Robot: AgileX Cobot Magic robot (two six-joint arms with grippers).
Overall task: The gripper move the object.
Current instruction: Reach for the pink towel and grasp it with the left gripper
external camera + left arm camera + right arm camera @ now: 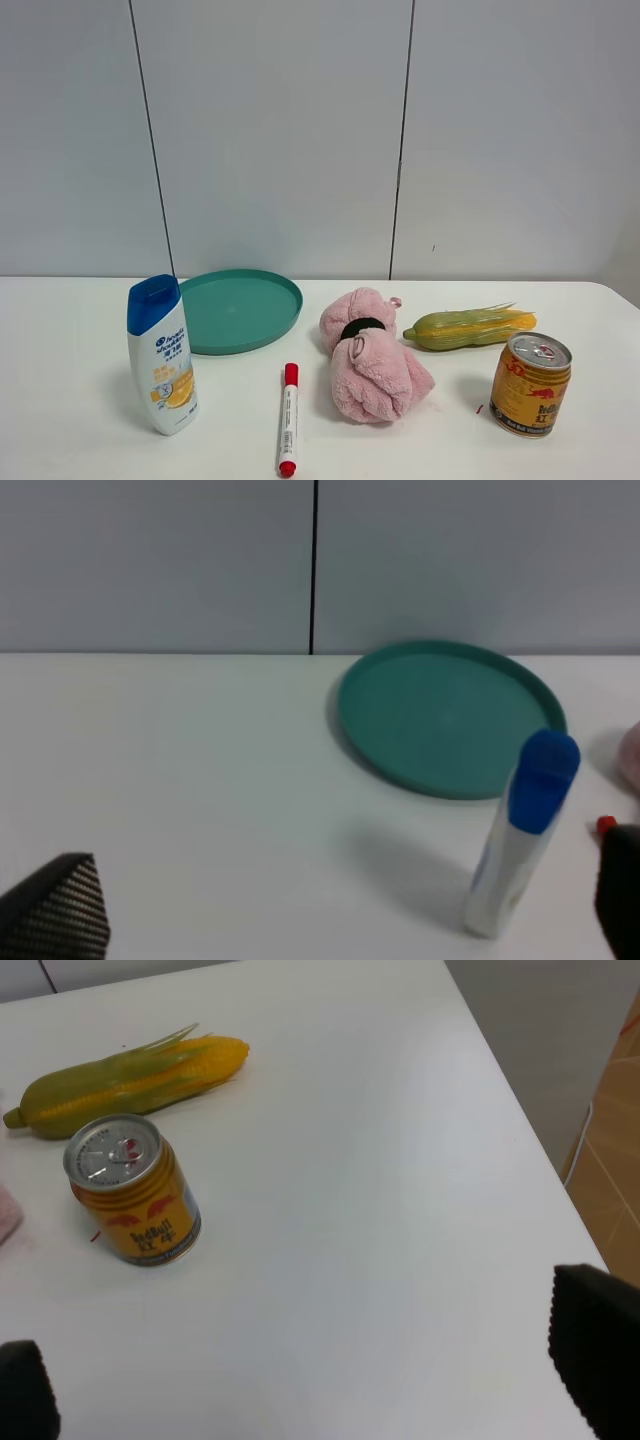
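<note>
Hands do not appear in the high view. Each shows only in its own wrist view, as two dark finger tips cut off at the frame border. The left hand (340,890) has its tips set wide apart with bare bench (180,780) between them; it is open and holds nothing. The right hand (310,1350) is likewise spread wide and empty.

The pink plush towel bundle (370,358), cinched by a black band (361,327), lies on the bench between a red-capped marker (288,418) and a corn cob (470,328), well apart from both hands. From either hand it is only a blurred pink sliver at the frame border. For the left hand the sliver lies past the upright shampoo bottle (163,355), and for the right hand it lies past the Red Bull can (530,384).

A teal plate (240,310) lies ahead of the left hand, near the rear bench edge where the bench meets the grey wall panels (280,130). The bottle stands nearer that hand than the plate does.

Wide bare bench lies ahead of the left hand, beside the plate. More bare bench separates the right hand from the can, and the corn cob lies beyond the can. The side edge of the bench runs close by the right hand, with floor (540,1050) beyond it.
</note>
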